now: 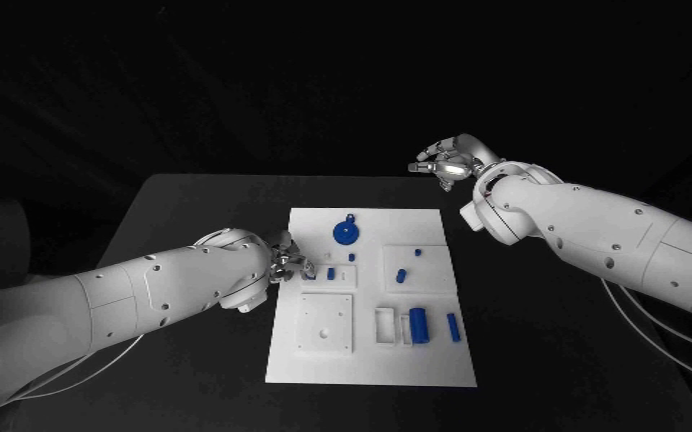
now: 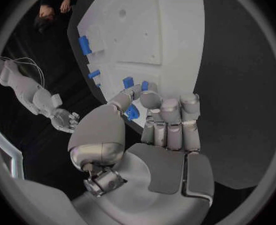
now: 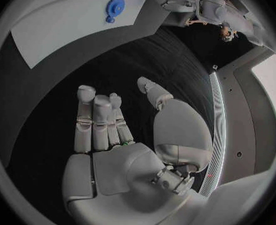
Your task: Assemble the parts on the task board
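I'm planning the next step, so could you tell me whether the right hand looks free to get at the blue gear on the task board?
Probably yes. The right hand is open and holds nothing, raised past the far right corner of the task board. The blue gear lies uncovered near the far edge, and the left hand is off to its side.

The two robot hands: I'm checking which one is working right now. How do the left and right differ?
The left robot hand sits low at the left edge of the task board, while the right robot hand is raised beyond the board's far right corner, over the black table. The left pinches a small blue part between thumb and fingers; the right holds nothing, its fingers loosely apart. Both are silver hands on white arms.
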Robot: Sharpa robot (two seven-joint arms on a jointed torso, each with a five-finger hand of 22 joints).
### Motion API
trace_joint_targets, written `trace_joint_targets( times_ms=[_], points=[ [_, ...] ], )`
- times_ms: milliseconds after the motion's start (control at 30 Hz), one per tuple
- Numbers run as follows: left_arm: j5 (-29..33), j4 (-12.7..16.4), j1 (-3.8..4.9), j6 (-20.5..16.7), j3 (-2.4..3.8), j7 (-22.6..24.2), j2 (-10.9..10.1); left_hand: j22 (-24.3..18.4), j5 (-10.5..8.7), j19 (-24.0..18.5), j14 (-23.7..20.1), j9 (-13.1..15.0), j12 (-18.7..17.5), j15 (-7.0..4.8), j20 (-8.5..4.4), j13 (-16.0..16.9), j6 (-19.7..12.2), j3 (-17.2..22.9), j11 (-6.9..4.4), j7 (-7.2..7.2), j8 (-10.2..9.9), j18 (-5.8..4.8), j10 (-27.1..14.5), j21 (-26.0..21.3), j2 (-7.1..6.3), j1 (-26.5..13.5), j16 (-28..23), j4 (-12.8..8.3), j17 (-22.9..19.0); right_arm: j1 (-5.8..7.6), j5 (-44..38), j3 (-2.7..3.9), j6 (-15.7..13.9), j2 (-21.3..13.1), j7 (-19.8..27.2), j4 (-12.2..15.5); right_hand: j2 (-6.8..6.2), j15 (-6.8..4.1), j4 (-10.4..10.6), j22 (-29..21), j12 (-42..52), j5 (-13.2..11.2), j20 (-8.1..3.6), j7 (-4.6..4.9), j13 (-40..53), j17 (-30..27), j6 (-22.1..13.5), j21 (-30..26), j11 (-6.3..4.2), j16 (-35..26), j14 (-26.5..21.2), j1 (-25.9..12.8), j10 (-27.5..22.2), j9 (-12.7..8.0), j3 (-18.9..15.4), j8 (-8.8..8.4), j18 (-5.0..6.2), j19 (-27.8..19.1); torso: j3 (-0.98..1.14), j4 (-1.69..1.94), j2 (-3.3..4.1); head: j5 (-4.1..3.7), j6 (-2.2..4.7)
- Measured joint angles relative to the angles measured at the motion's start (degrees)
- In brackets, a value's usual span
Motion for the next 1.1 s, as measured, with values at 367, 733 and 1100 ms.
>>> trace_joint_targets(
  times_ms=[367,733,1100],
  points=[
    [-0.03,-0.54,0.00,0.38,0.03,0.30,0.22,-0.01,-0.01,0.00,0.02,0.00,0.00,-0.02,0.00,-0.01,0.01,-0.01,0.06,0.00,0.00,-0.02,-0.05,0.00,0.00,0.00,0.00,-0.01,-0.01,-0.03,0.00,-0.01,0.01,0.04,0.01,-0.05,0.00,0.00,0.00,-0.01,0.00,0.00,0.00,0.10,-0.01,0.00,-0.11,0.00,0.00,0.00,0.00,0.00,0.00,0.00,0.00,0.00,0.00,0.00,-0.03,0.00,0.01,-0.07,-0.07],
    [-0.02,-2.61,0.25,2.73,0.20,0.33,1.51,-0.02,-0.01,0.00,0.05,0.07,0.00,-0.05,0.00,0.04,0.02,-0.02,0.06,-0.01,0.42,-0.04,-0.05,0.22,0.00,0.00,0.00,-0.02,-0.02,-0.14,0.00,0.00,0.02,0.31,0.01,-0.16,0.00,0.00,0.16,-0.01,-0.01,0.00,0.00,0.07,-0.07,0.00,-0.14,0.00,0.00,0.00,0.00,0.00,0.00,-0.02,-0.16,0.00,0.00,0.00,0.00,0.01,0.02,0.02,-0.23],
    [0.00,-4.04,0.55,4.91,0.27,0.25,2.32,-0.02,-0.02,0.00,0.06,0.09,0.00,-0.06,0.00,0.03,0.02,-0.02,-0.09,-0.02,1.55,-0.06,-0.21,0.22,-0.29,0.29,0.00,-0.04,0.02,-0.24,0.00,-0.01,0.04,0.36,0.01,-0.34,0.00,0.00,0.16,-0.02,-0.01,0.00,0.00,0.00,-0.13,0.01,-0.09,0.00,0.00,0.00,0.00,0.00,0.00,-0.05,-0.16,0.00,0.00,0.00,0.06,-0.05,0.04,0.04,-0.37]
  ],
)
